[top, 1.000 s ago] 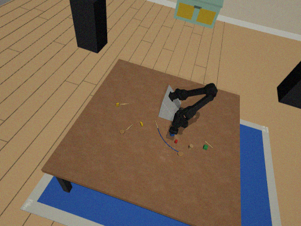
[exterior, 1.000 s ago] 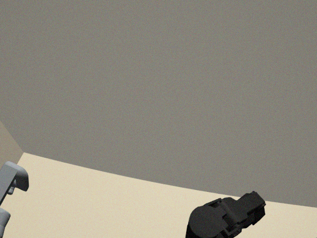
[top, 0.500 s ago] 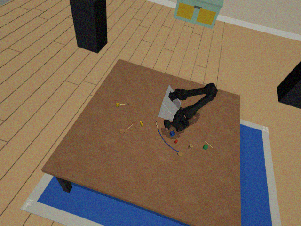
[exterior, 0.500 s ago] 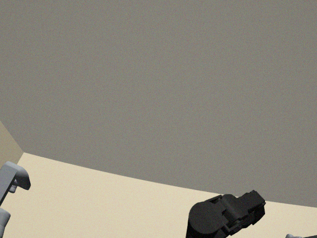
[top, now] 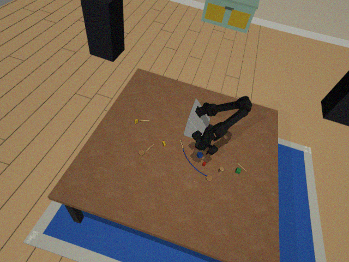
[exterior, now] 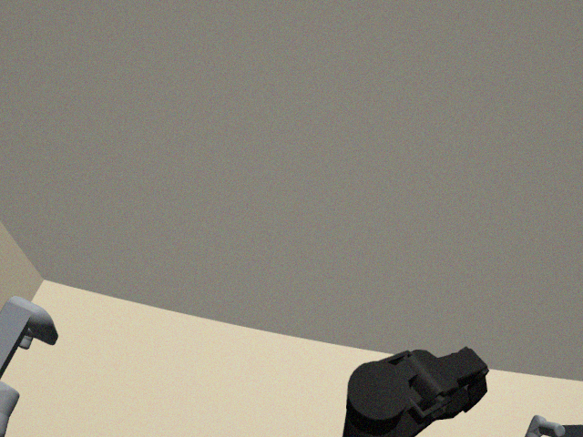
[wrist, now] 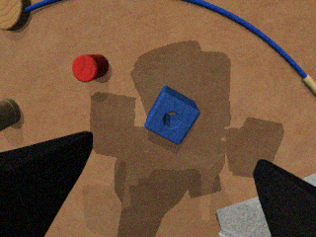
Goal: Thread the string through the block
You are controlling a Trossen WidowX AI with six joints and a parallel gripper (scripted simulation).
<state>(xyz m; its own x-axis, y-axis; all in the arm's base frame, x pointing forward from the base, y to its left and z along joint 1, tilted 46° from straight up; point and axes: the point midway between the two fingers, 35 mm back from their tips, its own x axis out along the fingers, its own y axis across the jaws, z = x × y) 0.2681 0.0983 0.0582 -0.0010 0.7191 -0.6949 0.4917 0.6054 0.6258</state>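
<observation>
A blue block (top: 199,154) (wrist: 158,118) with a hole in its upward face sits on the table, slightly tilted in the wrist view. My gripper (top: 204,143) (wrist: 177,154) is wide open and empty above it, touching nothing. A blue string (top: 191,162) (wrist: 247,25) curves around the block from the round wooden button (top: 209,178) (wrist: 9,14). At its free end the thin pale stick (top: 181,144) (wrist: 311,86) lies on the table, apart from the block. The string runs outside the block. The exterior view shows only part of the arm.
A red cylinder (top: 204,164) (wrist: 84,68) and a wooden cylinder (top: 221,169) (wrist: 7,115) are nearby. A green cube (top: 238,170) lies beside a loose stick (top: 241,166). Yellow pieces, another disc and loose sticks lie to the left. A grey plate (top: 191,124) (wrist: 242,217) lies under the arm.
</observation>
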